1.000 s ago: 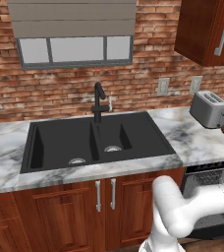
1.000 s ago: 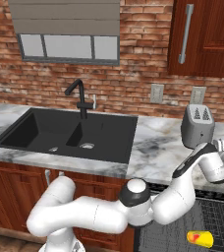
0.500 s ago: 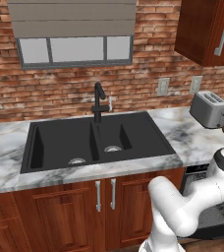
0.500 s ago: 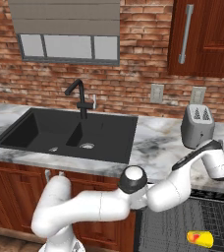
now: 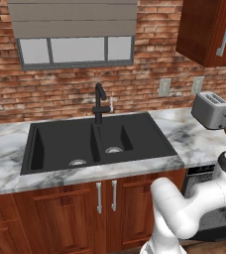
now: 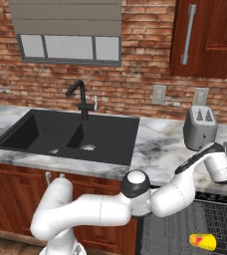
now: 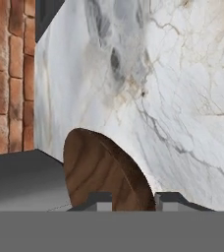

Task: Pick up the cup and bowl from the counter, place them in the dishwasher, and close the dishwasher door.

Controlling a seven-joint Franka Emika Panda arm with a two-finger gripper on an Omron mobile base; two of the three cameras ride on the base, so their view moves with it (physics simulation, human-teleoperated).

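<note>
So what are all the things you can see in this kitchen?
Counter: one, white-grey marble, along the brick wall.
Sink: one, black, double, set into the counter.
Tap: one, black, behind the sink.
Toaster: one, silver, on the counter at the right.
Bowl: one, dark brown, on the counter right of the toaster.
Cup: one, yellow-orange, lying on the dishwasher rack.
Dishwasher: one, black, open, under the counter.
Cabinets: red-brown wood, below the sink and on the wall.
Window: one, grey blind above.
Gripper: one, dark tips either side of the bowl's edge.
</note>
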